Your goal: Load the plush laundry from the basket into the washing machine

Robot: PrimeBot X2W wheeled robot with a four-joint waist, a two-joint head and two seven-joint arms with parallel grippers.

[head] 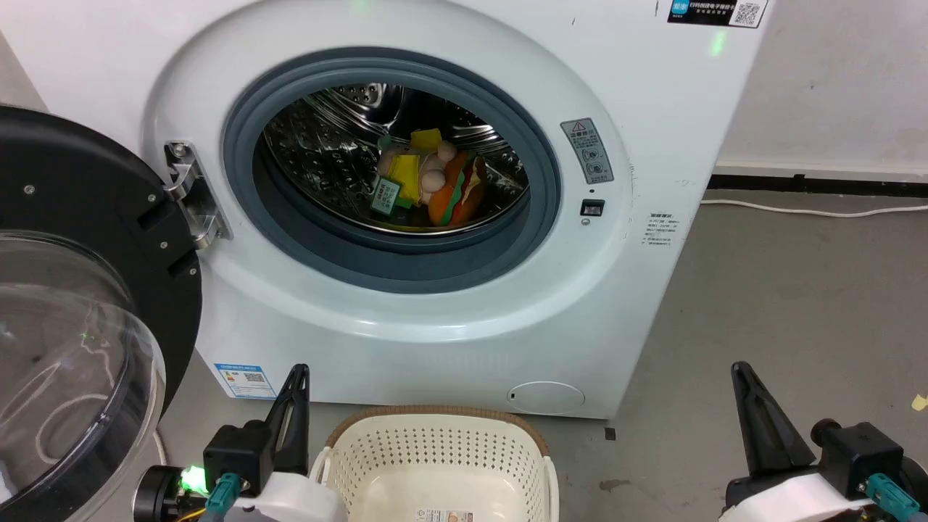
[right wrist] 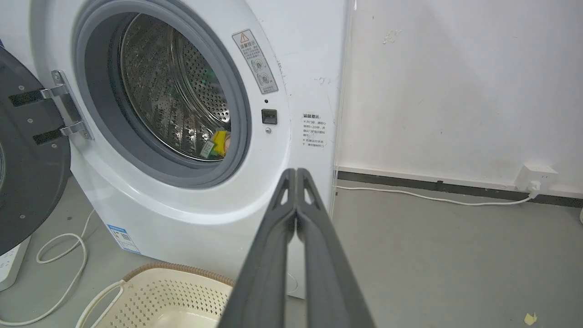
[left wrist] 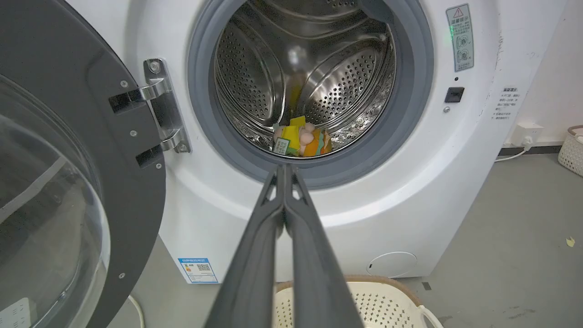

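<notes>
The washing machine [head: 449, 319] stood open, the basket [head: 435, 449] just before it for a short carry. The plush laundry [head: 435, 181] lay in the drum [head: 326, 159], loading apparently done, so the left gripper [head: 297, 373] and right gripper [head: 739, 370] hung low, fingers together on nothing.

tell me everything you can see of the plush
The plush is a soft bundle lying low in the drum, on its perforated steel. On the right an orange burger with green, red and yellow layers stands on edge; pressed against its left is a pale pink figure with yellow parts and a green tag at the front. Nothing else touches it.
</notes>
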